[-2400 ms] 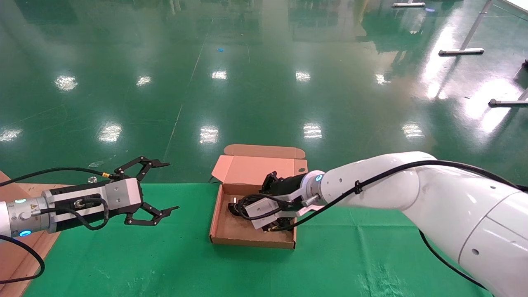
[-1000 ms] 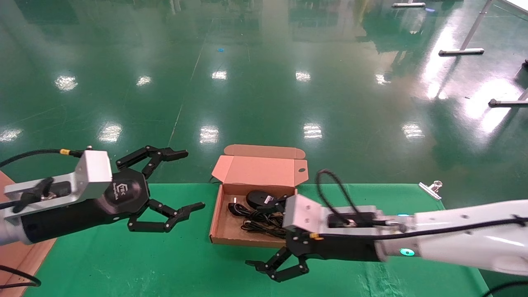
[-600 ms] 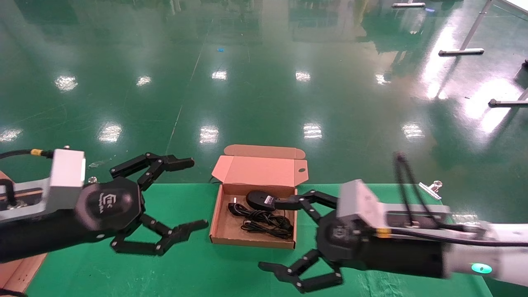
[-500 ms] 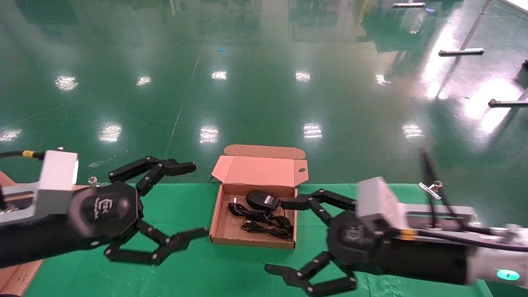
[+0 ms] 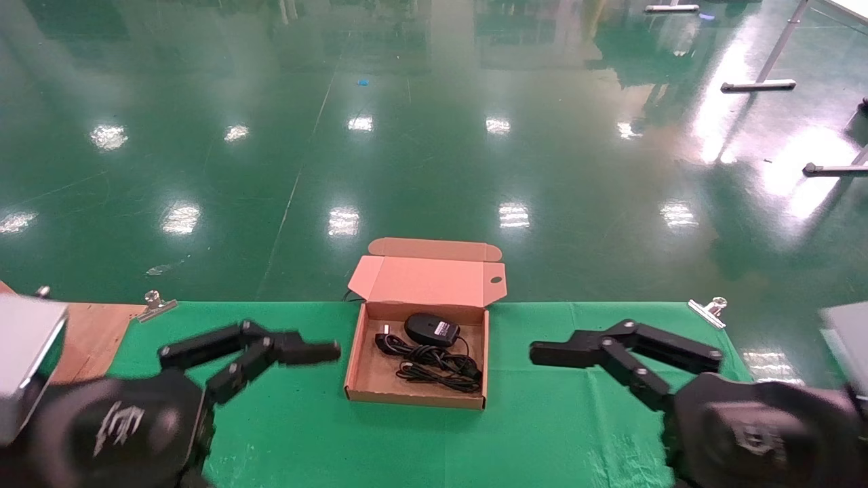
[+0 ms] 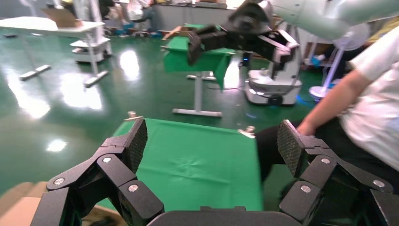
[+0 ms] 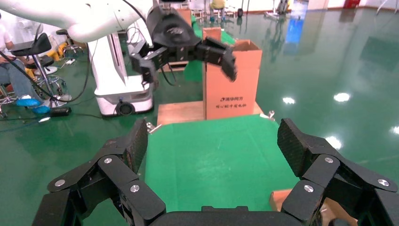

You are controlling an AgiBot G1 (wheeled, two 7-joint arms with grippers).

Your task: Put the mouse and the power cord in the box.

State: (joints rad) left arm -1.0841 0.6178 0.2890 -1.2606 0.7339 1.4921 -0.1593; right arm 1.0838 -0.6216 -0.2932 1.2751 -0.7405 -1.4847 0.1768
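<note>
1. Already the shallow brown cardboard box [image 5: 380,396] sits open on the green cloth [image 5: 556,434], midway between the arms, lid hinged away from the robot
2. Both the left gripper [image 5: 261,352] and right gripper [image 5: 614,352] flank it with fingers spread wide, holding nothing, about equally near
3. Inside, the coiled black power cord [image 5: 434,362] lies nearer the robot
4. Behind it rests the small black oval mouse [image 5: 427,327]; the packing looks done

Brown cardboard box [image 5: 416,396] at frame centre, black mouse [image 5: 431,329] with pale label inside, black power cord [image 5: 434,362] below it, green cloth [image 5: 542,420] across lower frame, glossy green floor [image 5: 434,135] above, black grippers at lower corners.
</note>
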